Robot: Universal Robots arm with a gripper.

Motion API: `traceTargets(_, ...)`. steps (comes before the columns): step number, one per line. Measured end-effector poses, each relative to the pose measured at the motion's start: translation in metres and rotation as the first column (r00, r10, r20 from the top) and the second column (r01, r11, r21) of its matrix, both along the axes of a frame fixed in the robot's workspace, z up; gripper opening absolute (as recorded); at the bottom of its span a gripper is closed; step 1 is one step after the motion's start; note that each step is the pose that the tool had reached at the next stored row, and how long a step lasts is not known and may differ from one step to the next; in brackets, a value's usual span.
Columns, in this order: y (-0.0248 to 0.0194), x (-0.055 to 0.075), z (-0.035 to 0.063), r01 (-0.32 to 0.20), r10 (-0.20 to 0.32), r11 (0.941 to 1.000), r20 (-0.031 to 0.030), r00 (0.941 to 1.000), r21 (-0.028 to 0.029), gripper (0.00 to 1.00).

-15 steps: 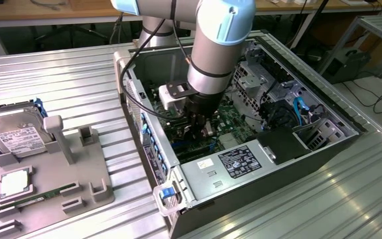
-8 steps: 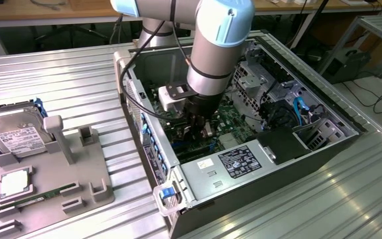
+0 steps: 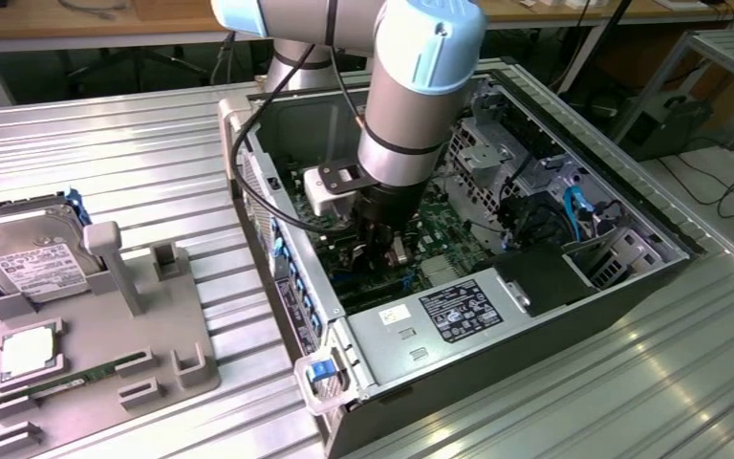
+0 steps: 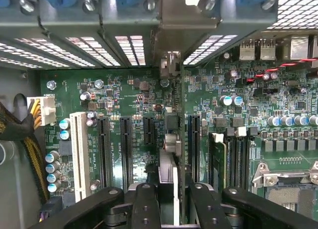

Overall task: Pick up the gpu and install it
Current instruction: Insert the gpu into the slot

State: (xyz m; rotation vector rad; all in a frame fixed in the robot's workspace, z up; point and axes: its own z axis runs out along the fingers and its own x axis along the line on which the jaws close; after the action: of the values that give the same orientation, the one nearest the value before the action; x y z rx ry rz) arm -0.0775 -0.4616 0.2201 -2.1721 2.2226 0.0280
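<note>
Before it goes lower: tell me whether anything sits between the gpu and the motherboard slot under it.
Nothing visible does. In the wrist view the gripper holds the gpu edge-on above the motherboard, its metal bracket end toward the case's rear wall. The black slots on either side look bare; the slot directly beneath is hidden by the card itself.

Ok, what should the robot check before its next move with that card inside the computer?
1. The jaws grip the gpu from both sides: ok.
2. The gpu stands edge-on above the motherboard: ok.
3. The gpu is lined up with its slot: cannot tell, the card hides what is under it.
4. The black slots beside it are free: ok.
5. The yellow-black cables lie away from the card: ok.
</note>
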Motion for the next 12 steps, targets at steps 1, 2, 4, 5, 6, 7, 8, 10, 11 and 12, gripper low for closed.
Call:
traceTargets(1,0.0,0.0,0.0,0.0,0.0,1.0,0.0,1.0,0.0,0.28)
traceTargets(2,0.0002,0.0,-0.0002,0.0,0.0,1.0,0.0003,1.0,0.0005,0.28)
traceTargets(4,0.001,0.0,-0.0025,0.0,0.0,1.0,0.0032,1.0,0.0065,0.29)
traceTargets(5,0.0006,0.0,-0.0013,0.0,0.0,1.0,0.0014,1.0,0.0027,0.29)
traceTargets(6,0.0004,0.0,-0.0009,0.0,0.0,1.0,0.0015,1.0,0.0022,0.29)
traceTargets(7,0.0003,0.0,0.0003,0.0,0.0,1.0,0.0007,1.0,0.0003,0.35)
traceTargets(8,0.0003,0.0,0.0009,0.0,0.0,1.0,0.0014,1.0,0.0012,0.35)
traceTargets(10,0.0005,0.0,0.007,0.0,0.0,1.0,0.0024,1.0,0.0008,0.35)
traceTargets(11,0.0006,0.0,0.0117,0.0,0.0,1.0,0.003,1.0,0.0012,0.35)
traceTargets(12,0.0007,0.0,0.0162,0.0,0.0,1.0,0.0031,1.0,0.0007,0.35)
